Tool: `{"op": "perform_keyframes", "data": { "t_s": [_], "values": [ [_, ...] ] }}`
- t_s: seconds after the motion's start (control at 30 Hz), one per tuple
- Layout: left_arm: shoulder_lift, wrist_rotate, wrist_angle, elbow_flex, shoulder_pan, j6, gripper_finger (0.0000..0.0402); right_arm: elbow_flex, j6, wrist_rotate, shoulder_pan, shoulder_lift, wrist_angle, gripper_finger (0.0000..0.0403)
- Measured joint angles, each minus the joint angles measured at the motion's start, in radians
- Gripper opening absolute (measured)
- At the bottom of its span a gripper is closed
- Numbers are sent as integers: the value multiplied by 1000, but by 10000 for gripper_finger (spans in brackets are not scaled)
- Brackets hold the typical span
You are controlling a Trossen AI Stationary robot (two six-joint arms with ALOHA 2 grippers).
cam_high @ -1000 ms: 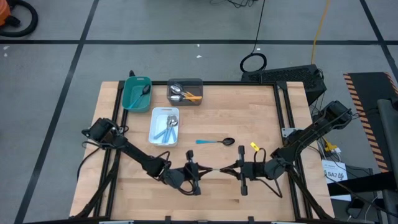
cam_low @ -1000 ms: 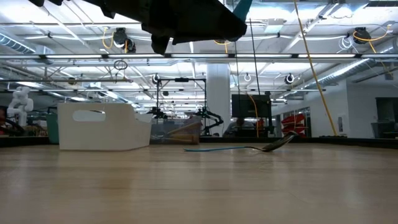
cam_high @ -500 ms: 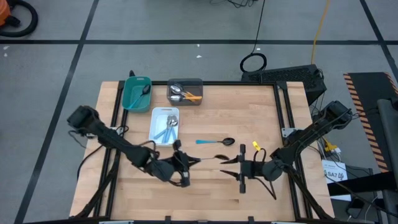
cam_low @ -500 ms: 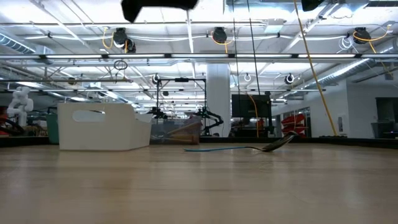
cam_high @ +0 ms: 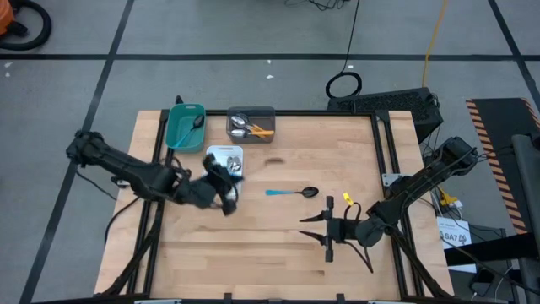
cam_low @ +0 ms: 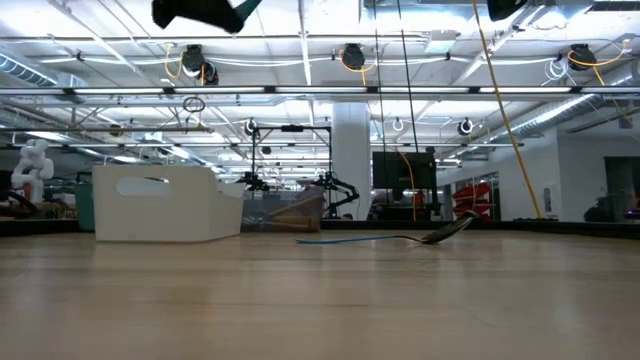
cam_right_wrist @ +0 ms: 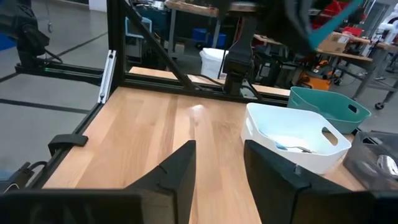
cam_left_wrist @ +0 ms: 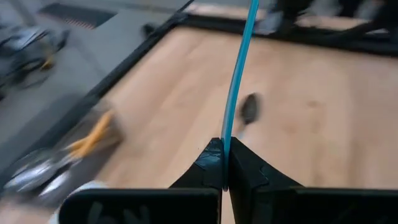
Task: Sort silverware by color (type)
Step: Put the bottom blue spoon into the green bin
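Observation:
My left gripper (cam_high: 228,179) hovers over the near right corner of the white tray (cam_high: 216,157), shut on a spoon with a light-blue handle (cam_left_wrist: 235,81). That spoon's bowl lies outside the left wrist view. Several blue-handled spoons lie in the white tray. Another spoon (cam_high: 292,192), light-blue handle and dark bowl (cam_left_wrist: 250,107), lies flat on the table right of the tray. Orange-handled spoons (cam_high: 256,129) lie in the grey tray (cam_high: 251,112). My right gripper (cam_high: 310,226) stands open near the table's near edge, right of centre, touching nothing. My left gripper pinches the thin light-blue handle (cam_left_wrist: 225,144) between its two fingertips (cam_left_wrist: 210,158). The handle runs straight on past the fingertips, along the fingers, and leaves the wrist view. The spoon is lifted clear of the table. Which end of the handle the fingers have does not show.
A teal tray (cam_high: 186,127) with one dark-bowled spoon sits at the far left corner, the grey tray beside it. A black frame (cam_high: 321,114) rims the table. Bare wood lies between the grippers and toward the far right.
My left gripper has drawn away from my right gripper at the table's near middle. It has risen and swung left and toward the far edge, to the white tray, with the blue-handled spoon in its fingers. My right gripper has stayed about where it was.

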Motion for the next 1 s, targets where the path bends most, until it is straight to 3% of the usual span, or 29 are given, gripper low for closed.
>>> {"op": "perform_keyframes", "data": {
  "t_s": [0.37,0.7,1.0],
  "values": [
    [-208,-10,-421,0,174,-197,4,0,44,0,0,0,-117,128],
    [-235,-5,-731,0,214,-309,4,0,53,-1,0,-1,-168,128],
    [-230,50,-975,0,320,-782,4,0,-3,-2,0,-1,-179,128]
  ]
}}
